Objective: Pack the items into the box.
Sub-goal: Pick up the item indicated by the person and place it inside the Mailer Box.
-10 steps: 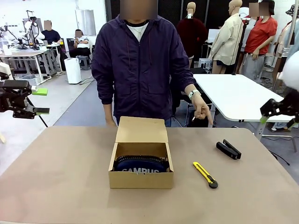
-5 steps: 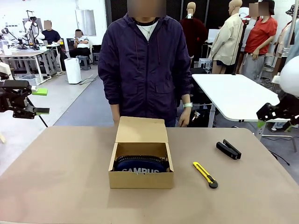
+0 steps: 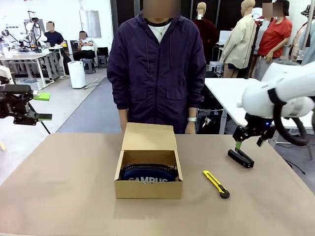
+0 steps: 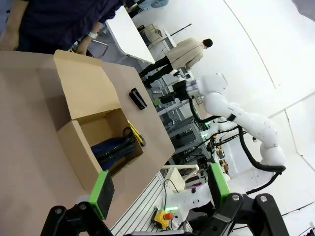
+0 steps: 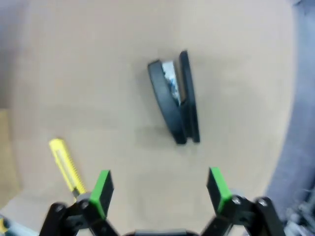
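Right wrist view: right gripper (image 5: 158, 189) spread, empty, above stapler (image 5: 174, 96); stapler off-centre toward one finger; straight descent could clip and skid it.

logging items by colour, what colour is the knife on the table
The knife is yellow with a black end; the front view shows it best.
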Motion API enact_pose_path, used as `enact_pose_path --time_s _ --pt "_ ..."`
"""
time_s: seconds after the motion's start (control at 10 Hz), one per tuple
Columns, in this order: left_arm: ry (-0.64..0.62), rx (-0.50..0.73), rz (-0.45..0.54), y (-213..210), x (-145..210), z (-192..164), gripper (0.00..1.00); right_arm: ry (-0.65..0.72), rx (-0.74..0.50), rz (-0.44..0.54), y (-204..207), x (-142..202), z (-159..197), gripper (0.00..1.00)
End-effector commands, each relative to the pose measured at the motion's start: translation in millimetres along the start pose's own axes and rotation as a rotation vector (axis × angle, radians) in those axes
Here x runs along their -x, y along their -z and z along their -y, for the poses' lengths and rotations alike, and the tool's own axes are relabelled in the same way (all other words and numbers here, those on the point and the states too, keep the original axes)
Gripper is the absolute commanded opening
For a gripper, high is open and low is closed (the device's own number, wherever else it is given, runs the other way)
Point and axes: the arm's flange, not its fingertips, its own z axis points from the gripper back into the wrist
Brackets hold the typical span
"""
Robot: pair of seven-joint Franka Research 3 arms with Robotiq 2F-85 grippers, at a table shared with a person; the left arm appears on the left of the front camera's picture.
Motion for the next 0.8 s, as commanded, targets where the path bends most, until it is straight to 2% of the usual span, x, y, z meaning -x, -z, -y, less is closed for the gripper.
enact_pose_path --time_s 0.0,0.2,0.3,0.7 --pt "0.0 0.002 -0.013 -4 1 1 1.0 -0.001 0.065 0.02 15 -31 7 1.0" --pt "0.0 0.002 -0.013 -4 1 1 1.0 0.003 -0.011 0.03 29 -38 13 1.0" --pt "0.0 0.002 -0.013 -4 1 1 1.0 -0.011 0.019 -0.007 30 -27 10 1.0" --pt "0.0 0.002 -0.013 -4 1 1 1.0 -0.006 0.013 -0.005 35 -33 12 1.0"
